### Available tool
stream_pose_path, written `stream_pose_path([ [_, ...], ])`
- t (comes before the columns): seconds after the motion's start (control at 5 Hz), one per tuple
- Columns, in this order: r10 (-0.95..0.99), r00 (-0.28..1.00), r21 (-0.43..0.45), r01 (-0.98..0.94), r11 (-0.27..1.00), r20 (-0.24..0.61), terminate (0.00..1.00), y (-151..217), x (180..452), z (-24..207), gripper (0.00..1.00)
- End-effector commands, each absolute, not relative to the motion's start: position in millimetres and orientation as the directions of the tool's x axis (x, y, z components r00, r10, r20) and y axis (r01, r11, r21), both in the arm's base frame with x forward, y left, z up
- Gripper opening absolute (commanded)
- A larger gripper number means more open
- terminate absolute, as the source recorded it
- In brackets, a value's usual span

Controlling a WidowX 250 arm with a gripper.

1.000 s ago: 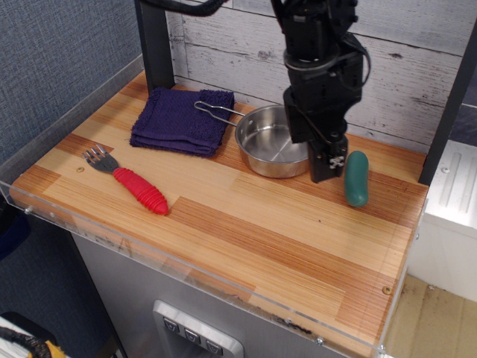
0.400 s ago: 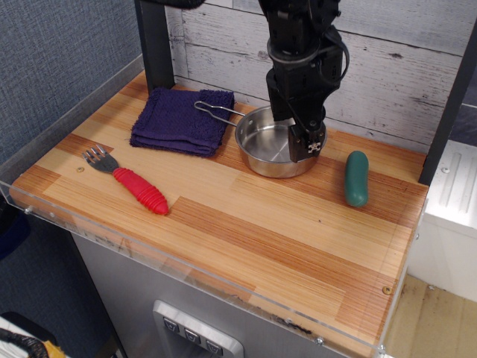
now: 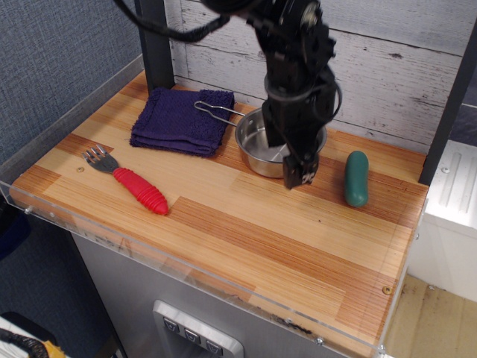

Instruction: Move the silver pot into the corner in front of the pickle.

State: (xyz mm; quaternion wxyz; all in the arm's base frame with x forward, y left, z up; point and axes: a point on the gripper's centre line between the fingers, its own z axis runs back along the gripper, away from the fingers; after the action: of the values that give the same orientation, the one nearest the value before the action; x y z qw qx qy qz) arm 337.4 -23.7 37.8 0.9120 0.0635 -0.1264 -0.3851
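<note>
The silver pot (image 3: 257,147) stands at the back middle of the striped wooden table, its wire handle (image 3: 212,110) lying over the purple cloth. My gripper (image 3: 296,173) hangs down at the pot's front right rim; one dark finger shows in front of the rim, and the arm hides the rest. The jaws are seen edge-on, so I cannot tell their gap. The dark-green pickle (image 3: 356,177) lies on the wood to the right of the pot, apart from it. The corner (image 3: 381,294) with its small screw is at the front right, in front of the pickle.
A folded purple cloth (image 3: 179,121) lies at the back left. A red-handled fork (image 3: 138,188) lies at the front left. A clear acrylic edge (image 3: 186,272) runs along the front. A plank wall and black posts stand behind.
My gripper has moved left from beside the pickle, over the pot, then down and forward to the pot's front right rim. The pot, pickle and fork have not moved.
</note>
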Motion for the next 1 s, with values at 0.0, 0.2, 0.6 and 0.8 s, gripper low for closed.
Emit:
stream_pose_path([
  [0.0,-0.709,0.672,0.215,0.675,0.706,0.215,0.0,-16.1,339.2,30.2,1.0],
  [0.2,-0.705,0.675,0.212,0.672,0.71,0.218,0.0,-16.0,340.9,25.9,1.0],
  [0.6,-0.707,0.672,0.206,0.676,0.708,0.221,0.0,-13.4,337.5,22.2,0.0],
  [0.8,-0.706,0.672,0.196,0.678,0.708,0.225,0.0,-12.8,336.9,22.7,0.0],
])
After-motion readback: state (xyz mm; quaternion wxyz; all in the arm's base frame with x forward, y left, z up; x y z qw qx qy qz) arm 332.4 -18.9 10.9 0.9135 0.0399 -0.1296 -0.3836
